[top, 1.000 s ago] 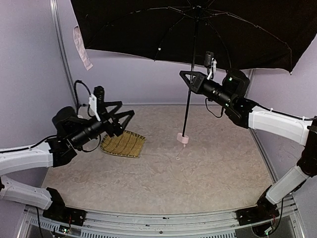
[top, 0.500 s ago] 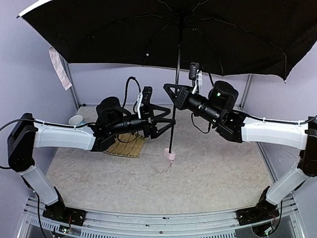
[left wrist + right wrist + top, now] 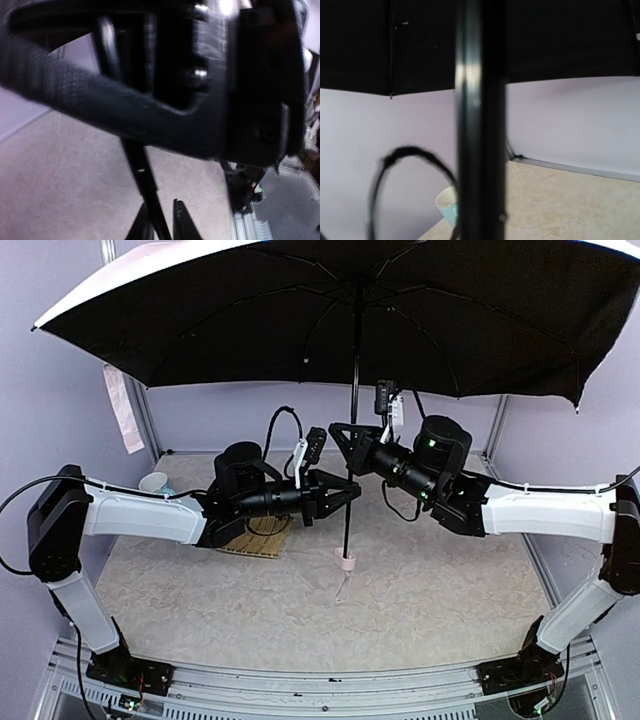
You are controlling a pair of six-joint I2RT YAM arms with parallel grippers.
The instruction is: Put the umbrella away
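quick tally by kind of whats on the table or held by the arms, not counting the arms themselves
umbrella: 1
woven mat: 1
cup: 1
total: 3

Lilac walls closed the space in on three sides: a far wall (image 3: 240,415), a left wall (image 3: 40,420) and a right wall (image 3: 610,460). Thin metal posts stood in the far left corner (image 3: 145,420) and the far right corner (image 3: 497,425). A pale strip (image 3: 120,405) hung by the left post. The table top (image 3: 400,610) was beige and mottled, evenly lit, with a metal rail (image 3: 320,680) along its near edge. A small light-blue cup (image 3: 153,483) sat at the far left, and a straw mat (image 3: 262,537) lay right of it.
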